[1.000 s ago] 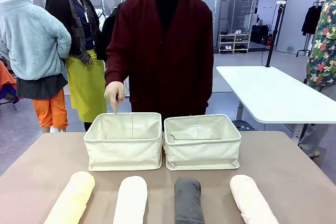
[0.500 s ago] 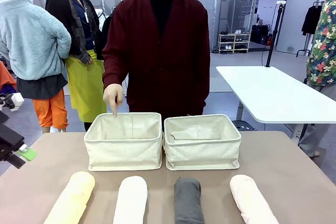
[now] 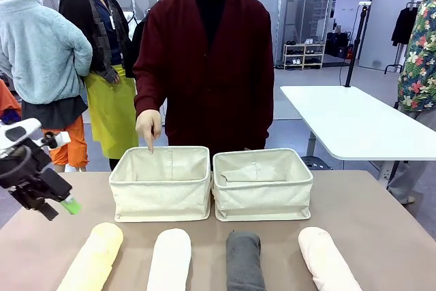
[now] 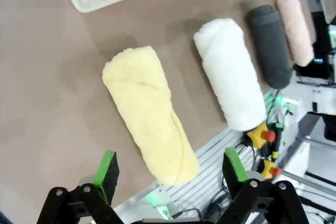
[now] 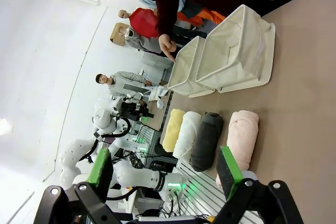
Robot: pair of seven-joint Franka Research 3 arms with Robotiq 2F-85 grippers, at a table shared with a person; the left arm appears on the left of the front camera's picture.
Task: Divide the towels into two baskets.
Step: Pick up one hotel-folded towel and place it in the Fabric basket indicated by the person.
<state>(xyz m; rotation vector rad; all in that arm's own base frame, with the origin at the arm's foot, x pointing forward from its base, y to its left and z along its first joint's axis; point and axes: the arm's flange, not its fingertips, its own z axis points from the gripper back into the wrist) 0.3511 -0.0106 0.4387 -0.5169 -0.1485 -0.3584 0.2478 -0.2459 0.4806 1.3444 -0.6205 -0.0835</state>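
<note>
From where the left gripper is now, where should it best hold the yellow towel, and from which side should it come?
Probably the middle of the yellow towel, from above, with the open left gripper set across its narrow width. The roll lies flat and long on the table. A bare strip separates it from the white towel, which should leave room for a finger.

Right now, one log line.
left end effector open near yellow towel | right end effector open | left basket empty, person's hand pointing in | right basket empty
</note>
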